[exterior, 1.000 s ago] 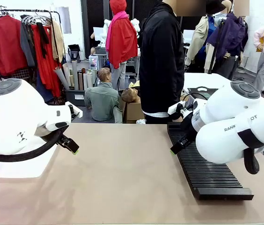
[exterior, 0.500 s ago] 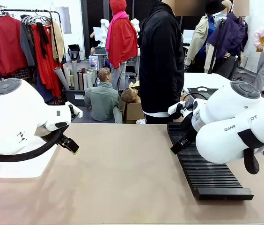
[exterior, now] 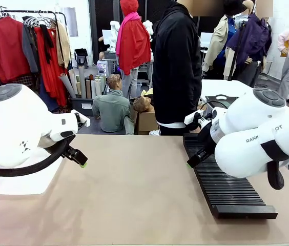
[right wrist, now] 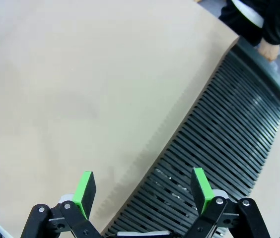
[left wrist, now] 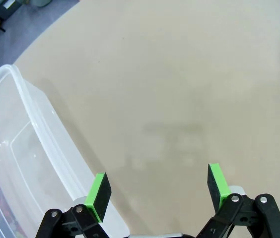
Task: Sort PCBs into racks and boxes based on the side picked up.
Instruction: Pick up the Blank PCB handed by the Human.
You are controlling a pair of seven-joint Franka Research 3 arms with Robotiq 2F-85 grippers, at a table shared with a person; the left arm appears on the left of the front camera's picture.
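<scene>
**Rack** [exterior: 226, 190] – long, black, slotted. It lies lengthwise on the right part of the table [exterior: 134, 189]. In the front view the right arm [exterior: 257, 138] covers its right edge. The right wrist view cuts it off at the bottom edge.

**Box** [left wrist: 16, 144] – clear tub, cut off by the left and bottom edges of the left wrist view. Its contents are hard to make out through the plastic.

**Left gripper** [left wrist: 157, 186] – points down at the table with jaws wide and nothing between them. The gap lies over bare tabletop. The tub's rounded rim runs close past the pad at picture left. In the front view the left arm [exterior: 16, 128] hides most of it, with only one green-tipped finger showing below.

**Right gripper** [right wrist: 142, 191] – tilted down, jaws wide and empty. The rack's long edge runs between the pads, so one pad is over the slots and the other over bare table.

**Person** [exterior: 177, 66] – black jacket, standing at the far side. A hand [right wrist: 268, 49] sits at the rack's far end, partly covered by the sleeve.
</scene>
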